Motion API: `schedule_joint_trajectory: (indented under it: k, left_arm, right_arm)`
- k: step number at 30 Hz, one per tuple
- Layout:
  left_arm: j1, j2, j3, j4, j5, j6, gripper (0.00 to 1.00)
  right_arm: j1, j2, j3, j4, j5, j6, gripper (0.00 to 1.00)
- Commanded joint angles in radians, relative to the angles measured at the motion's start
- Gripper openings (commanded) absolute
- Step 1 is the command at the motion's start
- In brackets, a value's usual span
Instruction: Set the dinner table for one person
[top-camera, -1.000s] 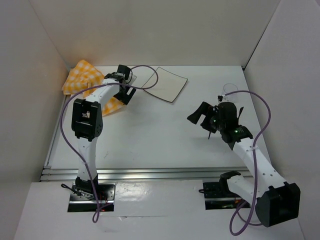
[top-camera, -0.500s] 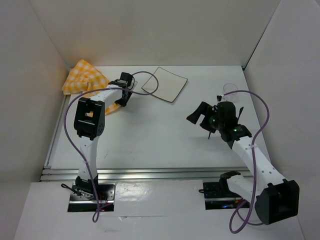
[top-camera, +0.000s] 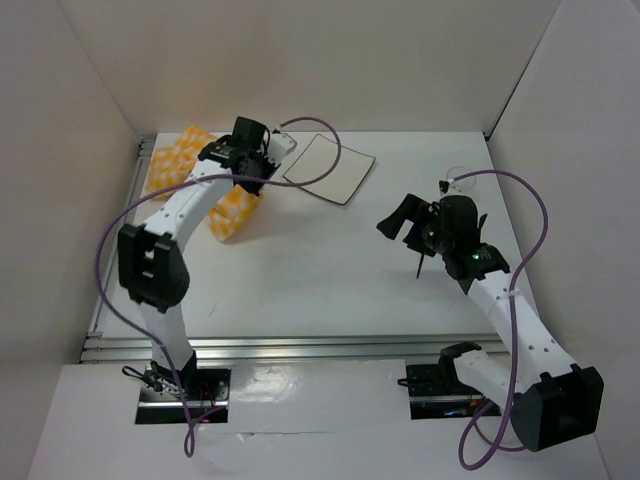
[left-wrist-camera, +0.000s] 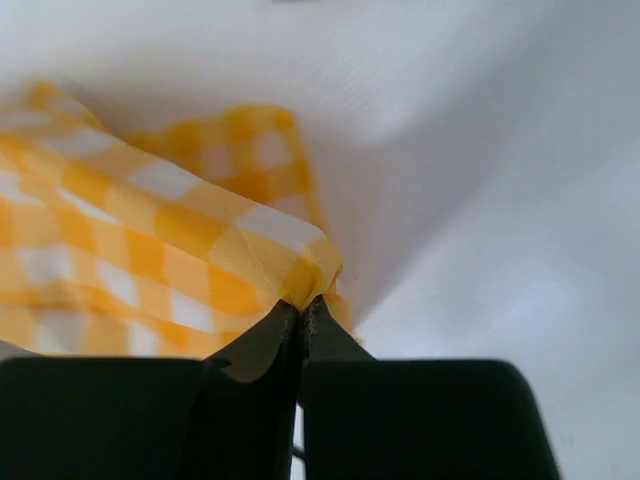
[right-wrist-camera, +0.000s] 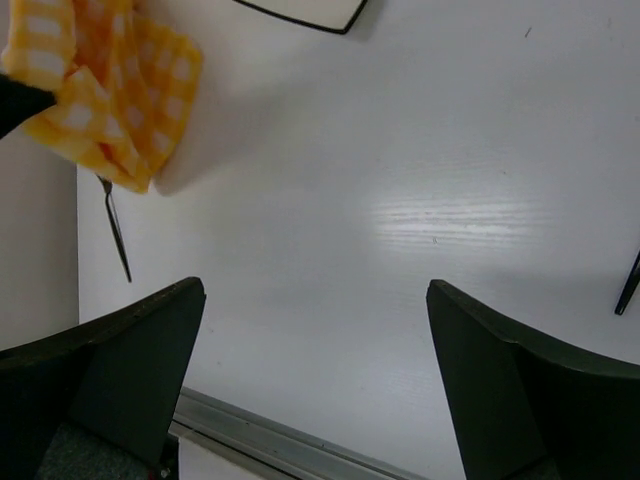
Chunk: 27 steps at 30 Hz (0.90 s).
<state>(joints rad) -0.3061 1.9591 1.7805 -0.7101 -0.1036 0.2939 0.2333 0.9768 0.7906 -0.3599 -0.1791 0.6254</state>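
Top external view gives the dinner table as the wide white surface under both my arms. Its middle part is bare, so no place is laid there yet. The white square plate lies at the far side of it, and I take this plate as my mark.

Just left of the plate, my left gripper has its jaws pressed together on a fold of the yellow checked cloth, which hangs down from them. My right gripper is well to the right of the plate and nearer to my bases, with jaws wide apart and holding nothing.

I judge the task is at its beginning. The cloth is only gripped, not spread, and the plate and the cutlery are not yet placed.

A thin dark utensil, maybe a fork, lies well to the near-left of the plate, toward the aluminium rail. Another thin dark piece is far to the right of the plate, and I cannot tell what it is. Nothing blocks the middle, but the plate is just beside the cloth, so the cloth could drag it.
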Motion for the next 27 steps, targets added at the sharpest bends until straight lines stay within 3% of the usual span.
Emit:
schedule_joint_trajectory:
  k: [1, 7, 14, 19, 24, 27]
  left_arm:
    - [-0.086, -0.267, -0.044, -0.147, 0.217, 0.179, 0.00]
    - [-0.203, -0.544, -0.376, -0.242, 0.346, 0.329, 0.00]
    - [-0.214, -0.631, -0.608, -0.299, 0.484, 0.353, 0.00]
    - [-0.226, -0.670, -0.711, -0.348, 0.528, 0.447, 0.00]
    - [-0.274, -0.741, -0.743, -0.498, 0.561, 0.600, 0.00]
    - [-0.288, -0.762, -0.771, -0.526, 0.507, 0.645, 0.00]
  right_arm:
    - [0.006, 0.022, 0.073, -0.013, 0.041, -0.036, 1.00]
    - [0.006, 0.054, 0.073, -0.013, 0.003, -0.016, 1.00]
    - [0.006, 0.158, 0.055, 0.048, -0.100, 0.013, 1.00]
    - [0.017, 0.298, 0.029, 0.214, -0.252, 0.050, 1.00]
    - [0.095, 0.528, 0.183, 0.306, -0.261, 0.048, 1.00]
    - [0.132, 0.678, 0.263, 0.375, -0.313, 0.069, 1.00]
